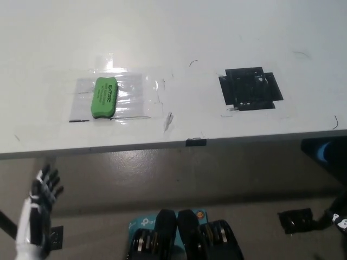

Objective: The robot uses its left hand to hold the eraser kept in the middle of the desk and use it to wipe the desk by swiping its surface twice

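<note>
A green eraser (104, 97) with black lettering lies flat on the white desk (179, 32), on a patch of clear tape left of centre. My white left hand (43, 190) is held in front of the desk's front edge at the lower left, well short of the eraser, with its dark fingers spread and nothing in it. Only a small black part of my right arm (335, 212) shows at the lower right edge; its hand is out of view.
A black tape patch (250, 88) is stuck to the desk right of centre. A small black tab (196, 142) sits on the front edge. Below the desk is grey floor with a small black object (295, 220) at the lower right.
</note>
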### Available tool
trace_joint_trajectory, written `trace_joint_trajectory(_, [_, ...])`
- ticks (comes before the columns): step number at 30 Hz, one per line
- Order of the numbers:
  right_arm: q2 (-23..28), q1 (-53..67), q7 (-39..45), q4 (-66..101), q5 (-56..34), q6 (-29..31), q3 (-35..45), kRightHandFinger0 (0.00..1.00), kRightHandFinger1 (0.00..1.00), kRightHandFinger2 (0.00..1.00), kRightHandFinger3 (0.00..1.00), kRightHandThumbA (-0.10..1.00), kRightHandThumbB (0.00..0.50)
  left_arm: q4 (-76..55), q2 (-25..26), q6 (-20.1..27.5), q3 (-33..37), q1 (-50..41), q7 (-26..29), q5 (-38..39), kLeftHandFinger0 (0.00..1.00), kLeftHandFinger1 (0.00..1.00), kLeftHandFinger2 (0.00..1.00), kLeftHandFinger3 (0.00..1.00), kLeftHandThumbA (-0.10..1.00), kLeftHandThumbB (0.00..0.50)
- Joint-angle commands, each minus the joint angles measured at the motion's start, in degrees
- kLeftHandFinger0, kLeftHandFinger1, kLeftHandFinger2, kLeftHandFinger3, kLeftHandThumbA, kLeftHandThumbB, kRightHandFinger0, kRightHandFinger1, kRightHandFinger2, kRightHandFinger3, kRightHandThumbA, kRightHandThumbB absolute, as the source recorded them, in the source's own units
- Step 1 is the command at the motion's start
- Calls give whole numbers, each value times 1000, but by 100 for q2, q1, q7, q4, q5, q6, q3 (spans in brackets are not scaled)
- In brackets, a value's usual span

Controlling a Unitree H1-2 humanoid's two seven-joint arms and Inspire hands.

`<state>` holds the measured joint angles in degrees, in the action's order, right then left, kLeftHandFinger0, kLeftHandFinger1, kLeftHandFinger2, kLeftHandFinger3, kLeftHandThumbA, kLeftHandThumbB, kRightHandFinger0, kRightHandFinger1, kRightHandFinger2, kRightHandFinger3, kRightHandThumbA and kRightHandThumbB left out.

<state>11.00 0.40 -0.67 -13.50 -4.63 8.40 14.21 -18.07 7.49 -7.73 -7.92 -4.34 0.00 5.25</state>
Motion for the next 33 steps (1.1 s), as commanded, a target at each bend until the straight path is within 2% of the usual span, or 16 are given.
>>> trace_joint_trajectory(1, [53, 27, -15, 204, -22, 228, 14, 1000, 1000, 1000, 1000, 1000, 439, -1254, 717, -911, -167, 789, -260, 258, 1000, 1000, 1000, 1000, 1000, 191])
trace_joint_trajectory(4, [76, 17, -54, 212, 39, 192, 15, 1000, 1000, 1000, 1000, 1000, 447, -1491, 1422, -1363, -341, 1710, -361, 238, 1000, 1000, 1000, 1000, 1000, 164])
trace_joint_trajectory(7, [99, 1, -36, 181, 31, 243, 17, 1000, 1000, 1000, 1000, 1000, 463, -853, 2057, -1453, -286, 2621, -568, 129, 1000, 1000, 1000, 1000, 1000, 214])
trace_joint_trajectory(10, [109, 16, -74, 238, 85, 80, 11, 1000, 1000, 1000, 1000, 1000, 496, -59, 2287, -917, -119, 3041, -750, 94, 1000, 1000, 1000, 1000, 1000, 238])
trace_joint_trajectory(12, [116, 50, -64, 260, 85, 93, 12, 1000, 1000, 1000, 1000, 1000, 486, 468, 2553, -1107, 203, 3525, -913, -185, 1000, 1000, 1000, 1000, 1000, 272])
trace_joint_trajectory(15, [159, 34, -52, 272, 132, 105, -10, 1000, 1000, 1000, 1000, 1000, 475, 1018, 2700, -971, 632, 3987, -892, -637, 1000, 1000, 1000, 1000, 1000, 263])
trace_joint_trajectory(16, [162, 23, -57, 273, 137, 99, -9, 1000, 1000, 1000, 1000, 1000, 471, 1299, 2725, -825, 818, 4156, -861, -847, 1000, 1000, 1000, 1000, 1000, 281])
trace_joint_trajectory(18, [164, 17, -36, 275, 102, 86, -3, 1000, 1000, 1000, 1000, 1000, 493, 1843, 2675, -542, 1196, 4449, -740, -1283, 1000, 1000, 1000, 1000, 1000, 218])
trace_joint_trajectory(20, [165, 45, -60, 337, 142, -8, -1, 1000, 1000, 1000, 1000, 1000, 500, 2416, 2665, -249, 1716, 4713, -617, -1884, 1000, 1000, 1000, 1000, 1000, 236])
trace_joint_trajectory(22, [168, 38, -47, 337, 136, -14, -2, 1000, 1000, 1000, 1000, 1000, 500, 2643, 2661, -137, 1919, 4829, -559, -2063, 1000, 1000, 1000, 1000, 1000, 261])
trace_joint_trajectory(23, [161, 33, -46, 336, 130, -13, 0, 1000, 1000, 1000, 1000, 1000, 500, 2936, 2669, 136, 2133, 4963, -467, -2307, 1000, 1000, 1000, 1000, 1000, 252])
trace_joint_trajectory(24, [150, 24, -55, 330, 138, 15, -1, 1000, 1000, 1000, 1000, 1000, 500, 3030, 2705, 150, 2388, 5062, -484, -2578, 1000, 1000, 1000, 1000, 1000, 238])
trace_joint_trajectory(26, [157, 20, -46, 318, 150, 39, -8, 1000, 1000, 1000, 1000, 1000, 500, 3303, 2785, 130, 2965, 5287, -487, -3254, 1000, 1000, 1000, 1000, 1000, 262])
trace_joint_trajectory(27, [160, 28, -44, 336, 152, 33, -7, 1000, 1000, 1000, 1000, 1000, 500, 3297, 2797, 125, 2984, 5284, -469, -3245, 1000, 1000, 1000, 1000, 1000, 262])
trace_joint_trajectory(29, [162, 22, -34, 330, 125, 45, 6, 1000, 1000, 1000, 1000, 1000, 494, 3752, 2898, 238, 3788, 5640, -593, -4119, 1000, 1000, 1000, 1000, 1000, 200])
trace_joint_trajectory(33, [173, 28, 0, 346, 68, -13, 20, 1000, 1000, 1000, 1000, 1000, 500, 4059, 2873, 257, 4423, 5875, -563, -4653, 1000, 1000, 1000, 1000, 1000, 257])
